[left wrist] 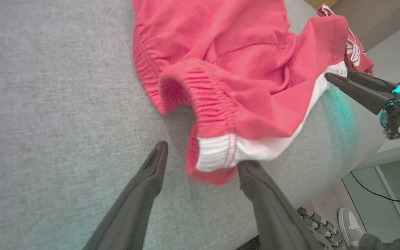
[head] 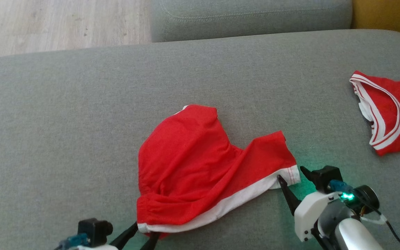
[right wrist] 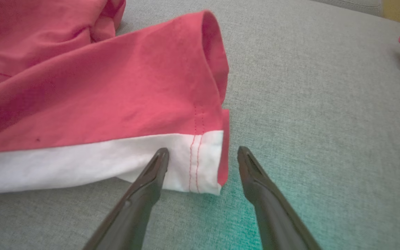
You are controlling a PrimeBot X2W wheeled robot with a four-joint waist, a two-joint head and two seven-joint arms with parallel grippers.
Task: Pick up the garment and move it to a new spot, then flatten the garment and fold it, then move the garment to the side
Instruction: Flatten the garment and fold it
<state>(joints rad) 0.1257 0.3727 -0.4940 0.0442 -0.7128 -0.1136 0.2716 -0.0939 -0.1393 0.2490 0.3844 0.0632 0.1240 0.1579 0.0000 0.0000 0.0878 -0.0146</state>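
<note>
Stretching left-to-right, garment (head: 193,163), waistband (head: 147,209) left

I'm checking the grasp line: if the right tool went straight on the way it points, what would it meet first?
Probably the white hem corner of the red garment, which sits between the fingers of the open right tool; depth is unclear, so it might brush the grey cushion first.

You're looking at two red garments: one pair of shorts (head: 200,163) in the middle, one white-trimmed top (head: 391,114) at the right edge. Two grippers: left gripper (left wrist: 203,155), right gripper (right wrist: 202,150); two dark fingers (right wrist: 141,194) each, four total. Two grey cushions: one big near cushion (head: 82,104), one far cushion (head: 248,17) behind it. Left wrist view adds one shoe (left wrist: 348,222) and one black cable (left wrist: 377,194).
</note>
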